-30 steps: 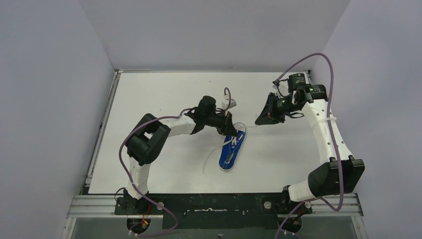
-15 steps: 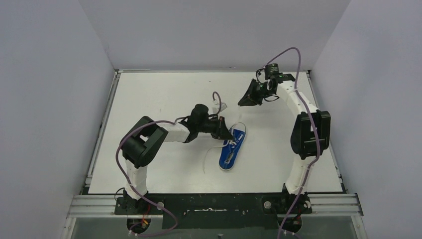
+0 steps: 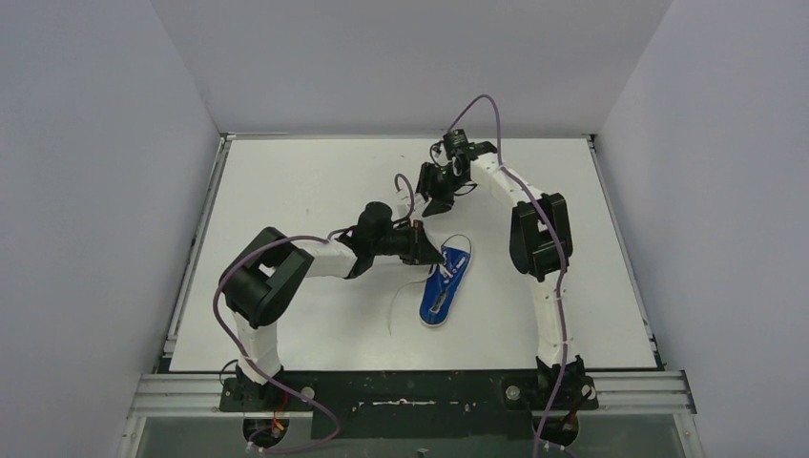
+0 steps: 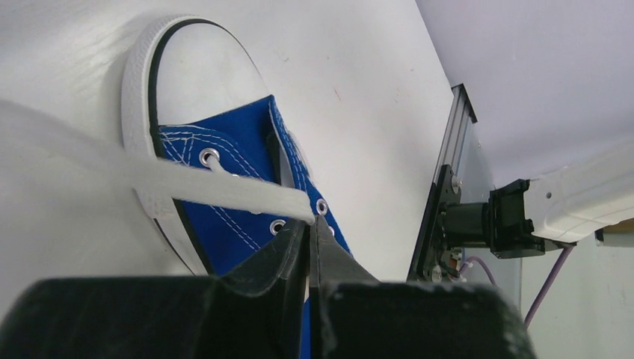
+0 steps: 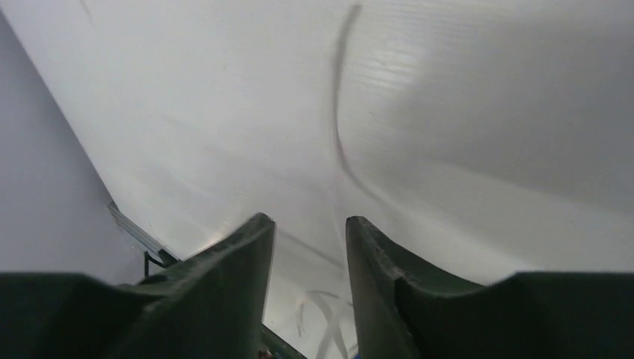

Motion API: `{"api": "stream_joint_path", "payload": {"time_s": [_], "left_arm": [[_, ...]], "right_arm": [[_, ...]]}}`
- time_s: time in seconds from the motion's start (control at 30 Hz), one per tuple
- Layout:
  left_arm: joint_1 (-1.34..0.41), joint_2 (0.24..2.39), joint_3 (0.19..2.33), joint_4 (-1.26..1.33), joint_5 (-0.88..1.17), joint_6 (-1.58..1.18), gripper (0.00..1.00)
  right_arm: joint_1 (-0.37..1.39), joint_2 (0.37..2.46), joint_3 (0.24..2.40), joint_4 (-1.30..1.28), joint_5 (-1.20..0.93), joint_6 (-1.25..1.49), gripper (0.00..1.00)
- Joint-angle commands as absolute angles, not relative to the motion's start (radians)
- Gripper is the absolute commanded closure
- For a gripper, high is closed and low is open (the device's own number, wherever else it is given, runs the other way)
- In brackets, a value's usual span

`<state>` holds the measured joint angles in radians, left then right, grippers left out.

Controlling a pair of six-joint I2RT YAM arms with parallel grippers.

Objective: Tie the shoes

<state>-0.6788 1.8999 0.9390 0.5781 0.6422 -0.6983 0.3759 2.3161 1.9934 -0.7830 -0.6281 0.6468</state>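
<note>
On white counter (image 3: 305,191), near middle: small blue canvas sneaker (image 3: 445,289) with white toe cap. At its far end, left gripper (image 4: 308,224) pinched tight on thin white lace (image 4: 224,191) beside eyelets. Beyond, right gripper (image 5: 308,228) slightly parted, empty, over bare counter.

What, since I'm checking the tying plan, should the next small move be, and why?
Probably bring the right gripper down toward the sneaker to take the free lace: its jaws are apart and empty, while the left gripper is shut on the other lace.
</note>
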Motion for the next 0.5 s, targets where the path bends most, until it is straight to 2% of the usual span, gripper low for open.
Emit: {"api": "stream_joint_path", "payload": {"time_s": [0.0,0.1,0.23,0.33,0.47], "left_arm": [[-0.673,1.831,0.944,0.585,0.57,-0.729,1.0],[-0.672,1.82,0.961,0.497,0.544,-0.726,1.0],[-0.671,1.839,1.001,0.41,0.54,-0.731,1.0],[-0.669,1.848,1.022,0.335,0.51,-0.734,1.0],[-0.662,1.856,1.041,0.304,0.521,-0.761,1.0]], "right_arm": [[0.276,2.225,2.057,-1.014,-0.494,0.427,0.5],[0.222,2.076,1.939,-1.06,-0.449,0.343,0.39],[0.23,1.827,1.648,-1.014,-0.392,0.318,0.33],[0.317,1.621,1.391,-0.894,-0.35,0.351,0.32],[0.522,1.417,1.195,-0.688,-0.268,0.384,0.32]]}}
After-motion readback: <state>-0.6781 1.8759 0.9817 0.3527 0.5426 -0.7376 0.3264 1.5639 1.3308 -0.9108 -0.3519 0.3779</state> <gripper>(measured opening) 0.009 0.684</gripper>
